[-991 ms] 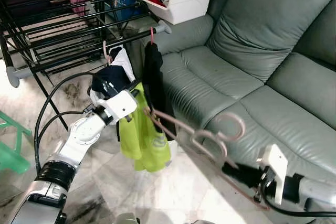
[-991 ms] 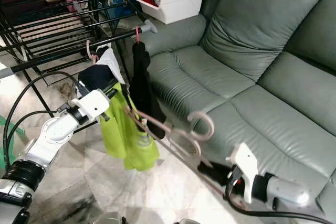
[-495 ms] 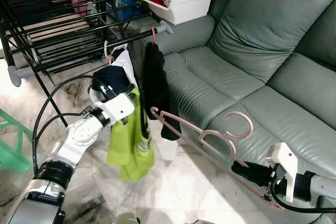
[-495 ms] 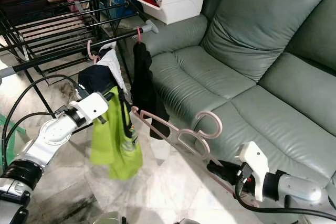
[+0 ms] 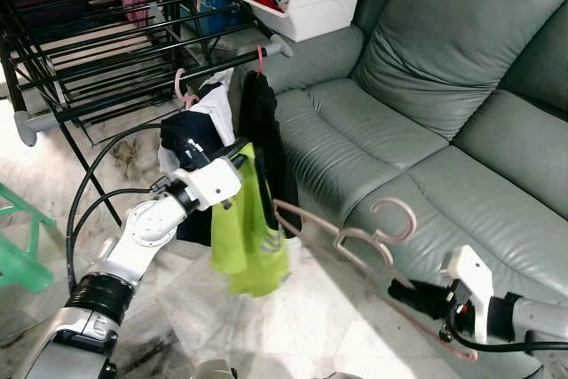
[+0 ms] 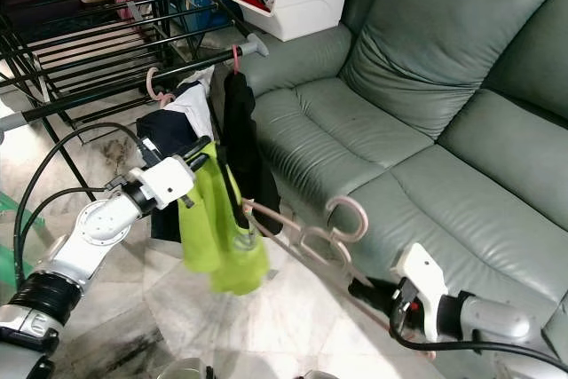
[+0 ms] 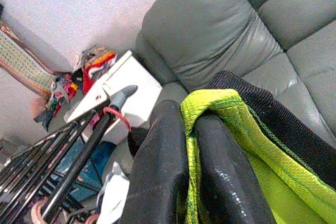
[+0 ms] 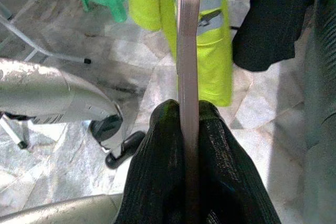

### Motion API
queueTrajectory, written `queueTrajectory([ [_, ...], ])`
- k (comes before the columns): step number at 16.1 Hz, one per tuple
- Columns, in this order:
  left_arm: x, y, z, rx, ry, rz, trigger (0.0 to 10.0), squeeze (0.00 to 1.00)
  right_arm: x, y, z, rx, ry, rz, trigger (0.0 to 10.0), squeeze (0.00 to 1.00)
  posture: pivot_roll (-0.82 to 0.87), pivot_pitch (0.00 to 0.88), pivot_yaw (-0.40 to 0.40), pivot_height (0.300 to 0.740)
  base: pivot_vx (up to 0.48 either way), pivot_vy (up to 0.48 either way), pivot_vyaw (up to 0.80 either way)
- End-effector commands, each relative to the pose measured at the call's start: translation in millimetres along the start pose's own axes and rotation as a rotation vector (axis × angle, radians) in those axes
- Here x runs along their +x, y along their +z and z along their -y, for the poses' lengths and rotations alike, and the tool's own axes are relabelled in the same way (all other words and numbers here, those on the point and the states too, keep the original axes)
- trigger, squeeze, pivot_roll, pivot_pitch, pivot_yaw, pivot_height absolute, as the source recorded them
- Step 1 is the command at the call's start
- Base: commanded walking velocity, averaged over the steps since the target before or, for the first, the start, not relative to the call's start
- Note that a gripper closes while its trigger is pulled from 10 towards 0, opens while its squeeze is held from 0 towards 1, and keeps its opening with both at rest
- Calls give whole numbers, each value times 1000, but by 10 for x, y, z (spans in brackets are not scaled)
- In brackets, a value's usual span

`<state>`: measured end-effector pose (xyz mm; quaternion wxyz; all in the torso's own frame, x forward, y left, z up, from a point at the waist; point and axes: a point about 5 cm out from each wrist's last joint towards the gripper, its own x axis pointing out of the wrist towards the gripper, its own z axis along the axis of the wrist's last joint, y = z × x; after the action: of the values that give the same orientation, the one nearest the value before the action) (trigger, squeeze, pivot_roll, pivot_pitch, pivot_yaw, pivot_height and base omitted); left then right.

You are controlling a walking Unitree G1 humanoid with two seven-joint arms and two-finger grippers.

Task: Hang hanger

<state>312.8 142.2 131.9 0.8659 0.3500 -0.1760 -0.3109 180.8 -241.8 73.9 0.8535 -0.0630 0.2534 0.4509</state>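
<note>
Sofa (image 5: 426,122) behind gripper-held hanger (image 5: 355,239)

Uneven light is recorded across both head views. Glare is noted on the marble floor (image 5: 311,317) and at the left edge beside the drying rack (image 5: 106,33), whose inner bars are left dim. Soft sheen is seen on the sofa (image 5: 426,86). Close fingers (image 7: 157,182) are rendered blurred in the wrist views.

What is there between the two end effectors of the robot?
The pink hanger spans it, from the right end effector to the lime garment pinched by the left end effector.
</note>
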Motion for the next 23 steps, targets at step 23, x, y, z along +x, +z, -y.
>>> queueTrajectory([
  [23, 294, 448, 313, -28, -46, 87, 10000, 0, 388, 381, -240, 5, 33, -26, 10000, 0, -76, 0, 4, 740, 0, 0, 0],
])
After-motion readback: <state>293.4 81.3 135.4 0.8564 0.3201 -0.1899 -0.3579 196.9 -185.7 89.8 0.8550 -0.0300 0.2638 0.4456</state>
